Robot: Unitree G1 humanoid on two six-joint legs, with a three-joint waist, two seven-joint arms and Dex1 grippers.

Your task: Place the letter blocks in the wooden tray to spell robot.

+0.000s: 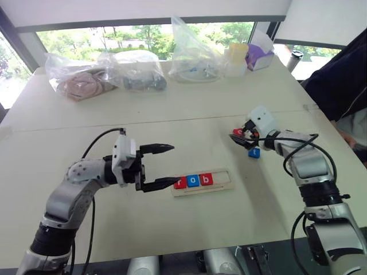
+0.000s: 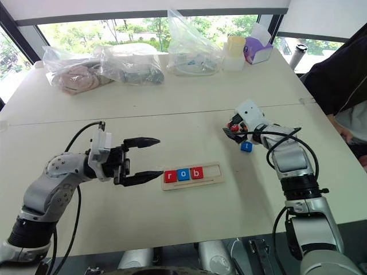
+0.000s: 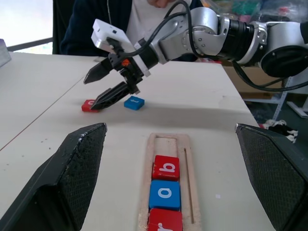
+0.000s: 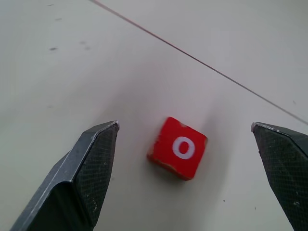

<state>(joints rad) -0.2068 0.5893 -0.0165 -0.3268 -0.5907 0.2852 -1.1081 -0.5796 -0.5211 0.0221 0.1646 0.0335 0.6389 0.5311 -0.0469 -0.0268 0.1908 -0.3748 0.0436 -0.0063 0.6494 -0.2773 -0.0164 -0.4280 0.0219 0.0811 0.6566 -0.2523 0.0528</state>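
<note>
Right gripper [image 4: 185, 132] hangs over the table, jaws wide apart, nothing held. Red "o" block [image 4: 177, 147] lies flat between its two fingers, closer to one finger than the other, turned at a slant to them.

Blue "t" block [image 3: 134, 102] sits just beside the red one, on the robot's side of the claw. Wooden tray [image 1: 225, 186] is well off toward the left arm, holding red "r" [image 1: 180, 183], blue "o" [image 1: 193, 181] and red "b" [image 1: 206, 179] in a row; a space little more than one block long past the "b" is bare.

Judgement: step in hand is picking up the red "o". Best to centre the claw on the tile, roll the wrist so the fingers meet two opposite flat edges, then descend low before closing; the tile is thin and could skid or tip.

Left gripper [image 1: 162, 166] hovers just beside the tray's "r" end, spread open and empty. It does not block the bare space.

Bags and containers at the far table edge, well clear. A person in dark clothing sits beyond the right arm.
</note>
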